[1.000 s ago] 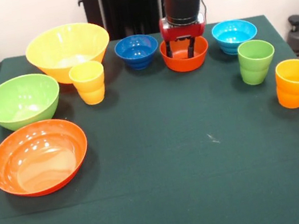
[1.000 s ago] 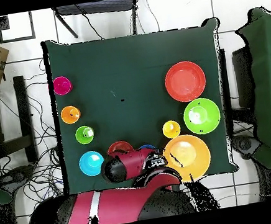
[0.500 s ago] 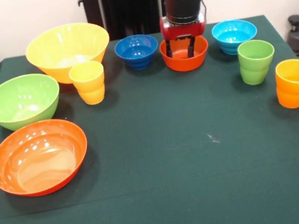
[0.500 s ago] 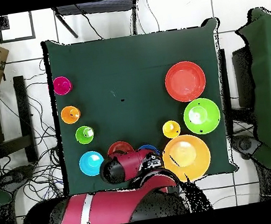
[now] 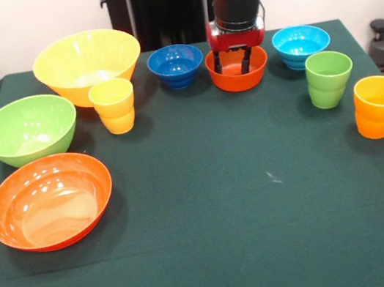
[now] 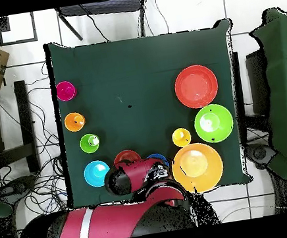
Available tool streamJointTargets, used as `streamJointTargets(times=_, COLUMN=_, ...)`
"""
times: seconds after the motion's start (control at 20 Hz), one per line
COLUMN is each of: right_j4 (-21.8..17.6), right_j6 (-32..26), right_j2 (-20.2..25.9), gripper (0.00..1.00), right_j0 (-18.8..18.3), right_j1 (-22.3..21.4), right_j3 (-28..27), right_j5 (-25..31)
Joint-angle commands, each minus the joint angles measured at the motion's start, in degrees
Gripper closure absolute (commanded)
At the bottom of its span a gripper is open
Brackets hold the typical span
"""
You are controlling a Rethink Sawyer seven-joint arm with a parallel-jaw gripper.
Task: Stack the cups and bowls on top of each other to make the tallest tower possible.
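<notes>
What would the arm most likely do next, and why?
Probably close its fingers on the small orange bowl. The gripper hangs open right at that bowl, fingers reaching down into it, and nothing is stacked yet: every bowl and cup stands alone on the table.

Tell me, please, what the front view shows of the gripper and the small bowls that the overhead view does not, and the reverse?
Only the front view shows the gripper, its two dark fingers apart and reaching down inside the small orange bowl, and the whole dark blue bowl. Only the overhead view shows the red arm covering part of both bowls, and the tiled floor around the table. Both show the light blue bowl and all four cups standing separately, nothing stacked yet.
</notes>
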Motion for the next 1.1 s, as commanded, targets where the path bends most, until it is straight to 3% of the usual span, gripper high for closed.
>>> streamJointTargets(times=0.05, right_j4=0.9, right_j6=4.0, right_j2=4.4, gripper=0.0, right_j0=-0.3, right_j1=4.8, right_j3=-10.4, right_j5=2.6)
streamJointTargets(times=0.5, right_j4=0.3, right_j6=2.1, right_j2=4.3, gripper=0.0, right_j0=-0.6, right_j1=7.1, right_j3=-16.3, right_j5=4.9)
streamJointTargets(times=1.1, right_j4=-1.4, right_j6=0.6, right_j2=6.8, gripper=0.0, right_j0=-3.0, right_j1=6.8, right_j3=-19.0, right_j5=8.0)
